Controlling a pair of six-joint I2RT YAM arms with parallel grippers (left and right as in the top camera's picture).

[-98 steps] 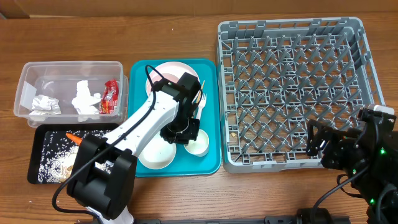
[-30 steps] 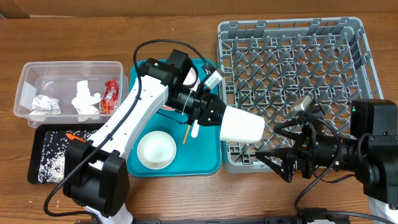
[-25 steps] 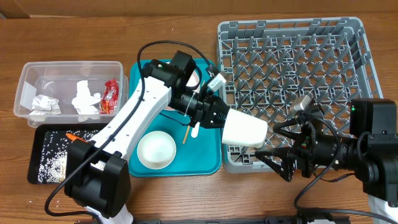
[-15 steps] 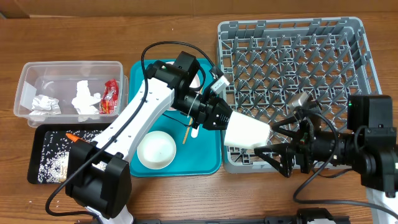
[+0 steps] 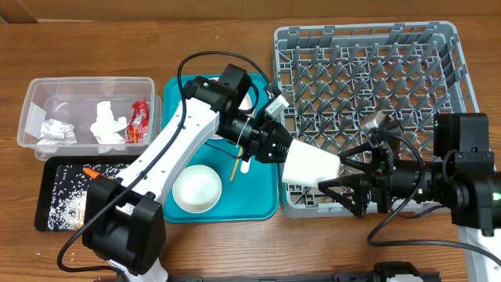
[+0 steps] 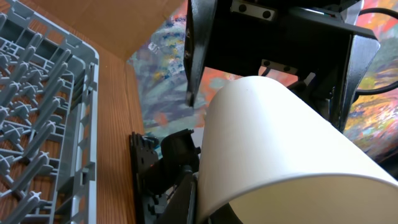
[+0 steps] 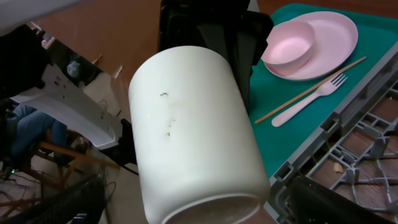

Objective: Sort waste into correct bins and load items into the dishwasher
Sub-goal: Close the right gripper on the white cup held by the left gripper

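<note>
My left gripper (image 5: 282, 153) is shut on the rim of the white cup (image 5: 311, 167) and holds it on its side in the air, over the near left corner of the dishwasher (image 5: 368, 94) rack. In the left wrist view the cup (image 6: 280, 143) fills the lower right of the frame, with one finger (image 6: 186, 199) outside its wall. My right gripper (image 5: 332, 173) is open, its fingers on either side of the cup's free end. The right wrist view has the cup (image 7: 193, 130) between those fingers and shows no contact. A white bowl (image 5: 196, 188), fork (image 7: 305, 99) and chopstick (image 7: 311, 90) lie on the tray.
On the teal tray (image 5: 262, 200) a pink plate (image 7: 323, 37) carries a small pink bowl (image 7: 289, 50). The clear tub (image 5: 90, 90) at left holds napkins (image 5: 106, 125) and a red wrapper (image 5: 139, 121). In the black tray (image 5: 47, 219) below it are crumbs and a carrot (image 5: 91, 172).
The left arm lifted the cup off the teal tray and carried it right toward the rack. The right arm reached left until its open fingers flank the cup.
</note>
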